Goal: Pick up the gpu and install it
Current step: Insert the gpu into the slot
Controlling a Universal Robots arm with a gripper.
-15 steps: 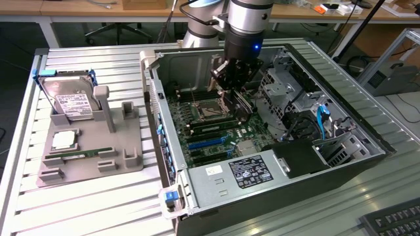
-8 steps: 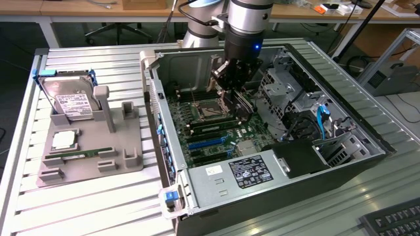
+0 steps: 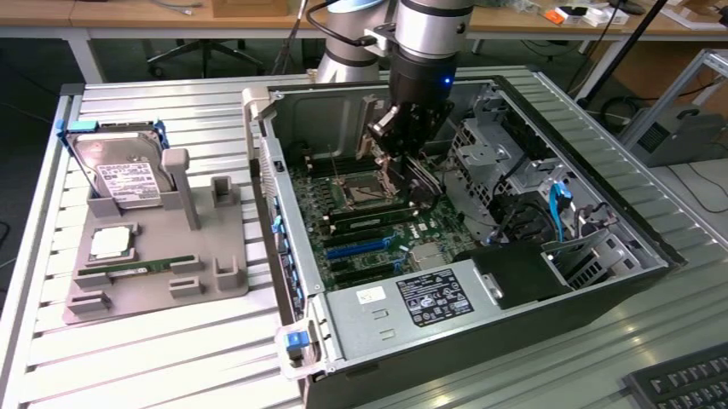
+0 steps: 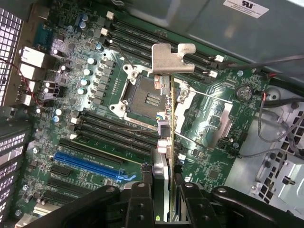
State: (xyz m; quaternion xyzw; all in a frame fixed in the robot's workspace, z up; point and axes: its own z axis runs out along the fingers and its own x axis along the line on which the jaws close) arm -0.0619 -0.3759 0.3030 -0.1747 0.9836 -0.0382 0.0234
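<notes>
**Card in the claw, over the open case**

The computer case (image 3: 268, 183) lies on its side on the slatted table (image 3: 148, 366), lid off. Inside it I can see the green motherboard (image 3: 364, 239), the power supply (image 3: 421, 298) with its label at the near end, and metal drive cages along the exterior view's right. Beside the case, on the exterior view's left, sits a grey holder tray (image 3: 148, 294). A hard drive (image 3: 119, 175) stands upright at its far end, a square processor chip (image 3: 111, 243) lies flat in a pocket, and a narrow green memory stick (image 3: 136, 270) lies just in front of that.

The arm reaches down into the case. Its gripper (image 4: 167, 190) is clamped on the gpu (image 4: 172, 114), fingers (image 4: 142, 202) pressed to either face of the thin board. In the wrist view the card shows edge-on, silvery bracket (image 4: 173, 58) at its far end. It hangs above the motherboard next to the processor socket (image 4: 147, 97), well apart from the blue slot (image 4: 90, 164), and is not seated in any slot.
</notes>
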